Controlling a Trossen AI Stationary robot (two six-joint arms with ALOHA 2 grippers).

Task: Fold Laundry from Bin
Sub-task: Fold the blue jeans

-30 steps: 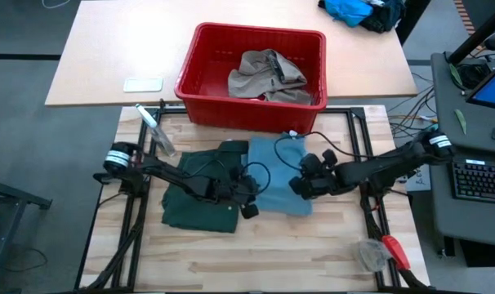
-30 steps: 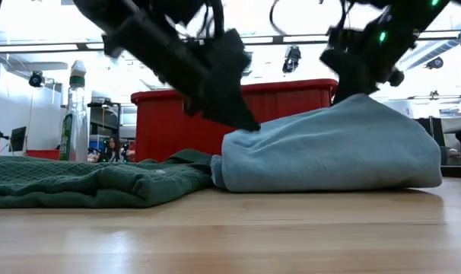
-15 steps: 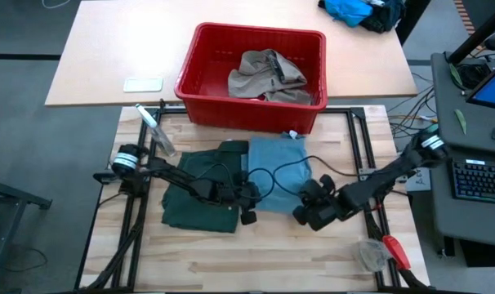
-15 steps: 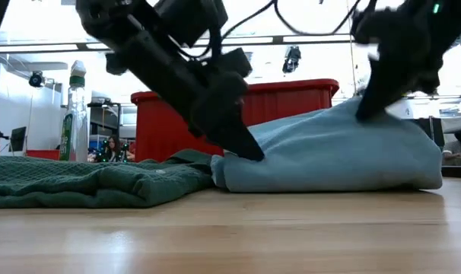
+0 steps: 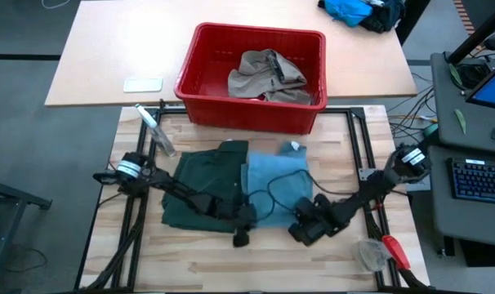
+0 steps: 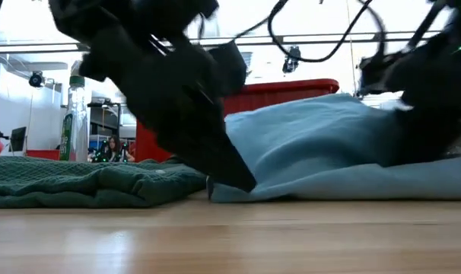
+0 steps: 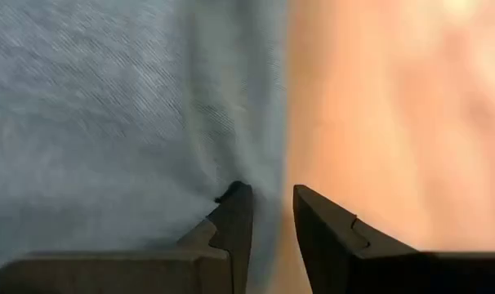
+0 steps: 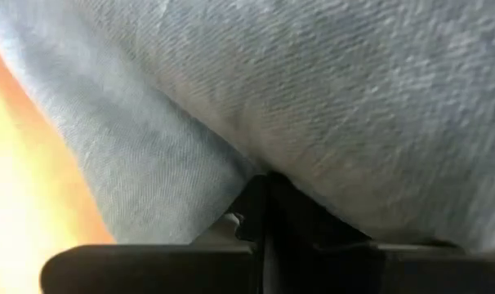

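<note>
The light blue denim trousers lie folded in the middle of the near table, and the dark green shorts lie flat against their left side. A khaki-taupe piece sits crumpled in the red bin on the far table. My left gripper is at the denim's near left corner, shut on its edge. My right gripper is at the near right corner, shut on the cloth. In the low view both grippers stand low at the denim. My left gripper pinches the denim's side edge near its near left corner between its two fingers, one finger over the cloth and the other over bare wood. It slants down from the left. The cloth rests on the table. My right gripper pinches a fold of the denim at its near right corner between its shut fingers, pointing steeply down. How many layers it has, I cannot tell. The cloth slopes up behind the fingers, its lower layer on the table.
A clear bottle stands at the near table's far left. A red-handled tool is at the near right corner. A white slab lies left of the bin, a bright blue heap is far right, and a keyboard is off the table's right.
Both grippers have moved down and toward the table's near edge, the right one farther, tipping to point more steeply down. The denim has slid with them toward the near edge. Its rounded front fold has been drawn out flatter.
</note>
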